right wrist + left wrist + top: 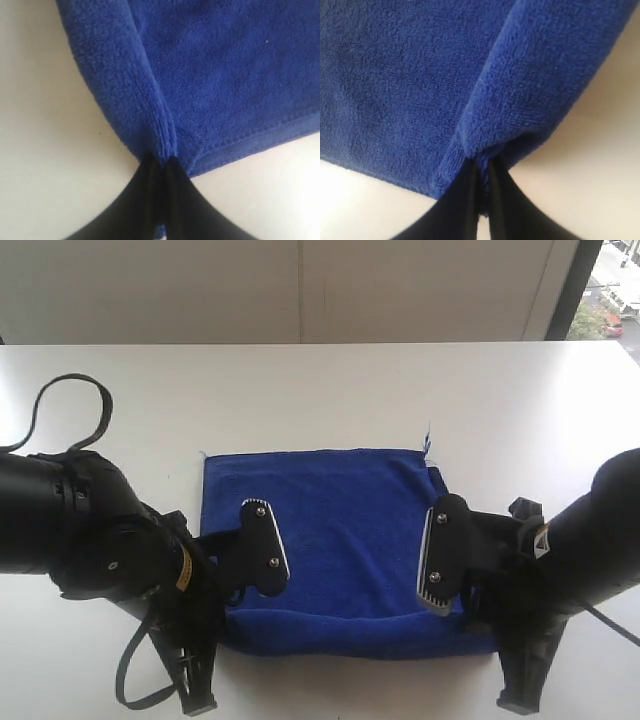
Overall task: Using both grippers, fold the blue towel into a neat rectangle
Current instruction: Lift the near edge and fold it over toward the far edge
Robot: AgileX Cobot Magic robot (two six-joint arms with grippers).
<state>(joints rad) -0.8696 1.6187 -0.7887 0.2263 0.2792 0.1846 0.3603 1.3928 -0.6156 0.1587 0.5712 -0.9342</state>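
Navy microfibre pinched at both sides, fold not yet squared.

Spread on the middle of the white worktop (320, 390), toward the worktop's near edge, lay the blue towel (340, 540); my left gripper (481, 165) and my right gripper (161, 160) were each closed tight on a raised ridge of cloth at the towel's side borders. My worry was that both pinches looked shallow, right at the fingertips, so a pull across the worktop could let one side slip free and drop askew. Uneven travel between my two arms would also skew the fold. The cloth was fuzzy and deep blue, with a stitched hem, a plump rolled near edge and a fairly flat far half. A loose thread (428, 435) poked up at its far right corner.
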